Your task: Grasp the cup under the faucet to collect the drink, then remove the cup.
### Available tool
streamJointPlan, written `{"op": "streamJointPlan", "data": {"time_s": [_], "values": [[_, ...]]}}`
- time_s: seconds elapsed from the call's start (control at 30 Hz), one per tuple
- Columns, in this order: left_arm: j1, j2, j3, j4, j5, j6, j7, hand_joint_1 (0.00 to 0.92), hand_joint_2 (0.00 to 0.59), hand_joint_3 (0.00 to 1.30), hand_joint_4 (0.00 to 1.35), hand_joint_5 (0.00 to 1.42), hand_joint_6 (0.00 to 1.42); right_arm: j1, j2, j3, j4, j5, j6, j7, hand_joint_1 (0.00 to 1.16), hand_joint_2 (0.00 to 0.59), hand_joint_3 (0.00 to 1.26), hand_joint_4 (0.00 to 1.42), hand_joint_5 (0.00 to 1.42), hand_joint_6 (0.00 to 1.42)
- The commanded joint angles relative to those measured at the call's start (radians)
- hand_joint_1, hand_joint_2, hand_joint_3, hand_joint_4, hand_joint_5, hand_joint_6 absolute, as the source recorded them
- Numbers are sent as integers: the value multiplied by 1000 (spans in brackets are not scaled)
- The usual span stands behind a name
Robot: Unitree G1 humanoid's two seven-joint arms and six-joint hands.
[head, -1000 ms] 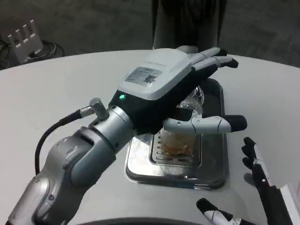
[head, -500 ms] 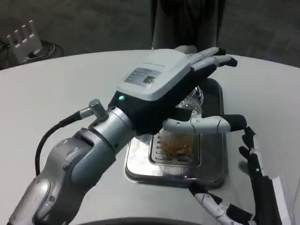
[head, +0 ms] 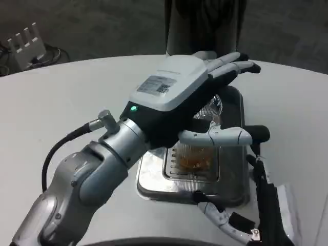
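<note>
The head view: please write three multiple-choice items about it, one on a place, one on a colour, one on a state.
1. Where does the metal drip tray lie?
A. on the white table, under the left hand
B. on the floor
C. on the white rack at far left

2. What colour is the small light on the left hand?
A. red
B. green
C. blue

3. How is the right hand?
A. gripping the cup
B. pressing the tray
C. holding nothing, fingers apart

Answers: 1 A, the tray rests on the table below the left hand. 2 B, a green dot glows near the wrist. 3 C, its fingers are spread by the tray's near right corner, with nothing in them.
</note>
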Motion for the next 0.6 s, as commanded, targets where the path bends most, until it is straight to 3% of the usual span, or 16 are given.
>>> {"op": "streamJointPlan", "data": {"time_s": [0.03,0.6], "values": [[21,10,-31,60,17,10,-34,0,114,224,94,170,72,-36,21,2,34,-10,24,-28,833,175,0,32,97,148],[-19,9,-34,115,8,-5,-25,0,114,224,95,168,72,-199,36,14,167,0,77,-80,825,167,0,32,107,147]]}}
